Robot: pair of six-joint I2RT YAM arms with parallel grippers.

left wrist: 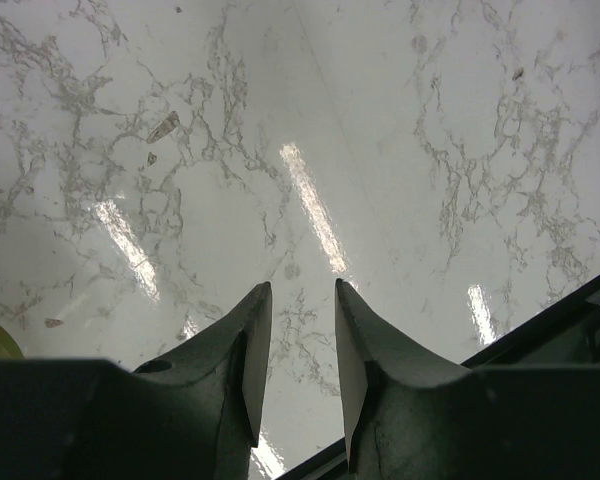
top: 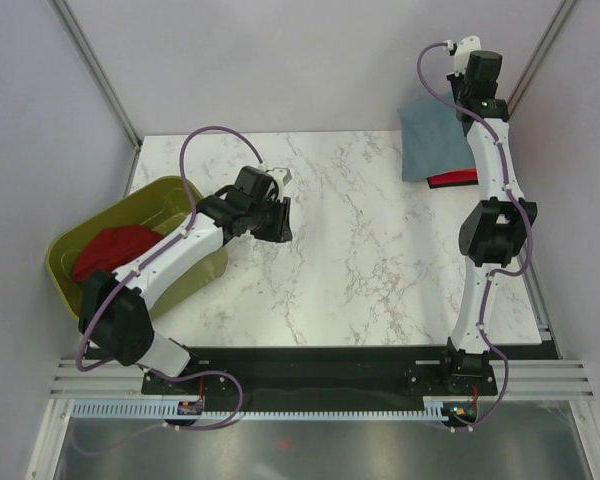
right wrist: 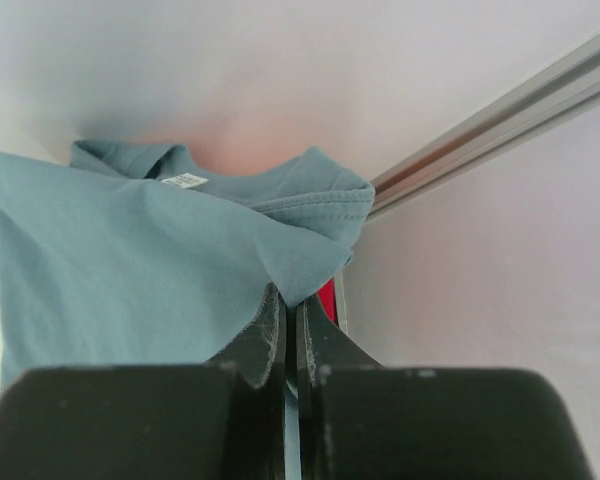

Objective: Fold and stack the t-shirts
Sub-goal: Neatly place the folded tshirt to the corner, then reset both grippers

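- The left fingers (left wrist: 252, 312) stand half apart above the bare marble tabletop (top: 360, 260) and hold nothing.
- The right fingers (right wrist: 280, 325) are closed at a fold of the slate blue-grey t-shirt (right wrist: 130, 270) in the far right corner. The cloth is pinched.
- A red t-shirt (top: 456, 180) beneath it shows only an edge.
- A dark red t-shirt (top: 115, 250) lies crumpled in the olive tub (top: 170, 190), partly hidden by the left arm (top: 180, 245).

My gripper (right wrist: 289, 300) pinched on the blue-grey shirt (right wrist: 130, 270).
My fingers are pressed tight together on a corner fold at the shirt's near edge, with a blue sliver showing between them. A white label (right wrist: 184, 181) sits at its collar, on the far side. A strip of red cloth (right wrist: 326, 297) peeks from under the shirt, just right of the pinched corner. A metal rail (right wrist: 500, 110) runs off beyond the shirt's right side.
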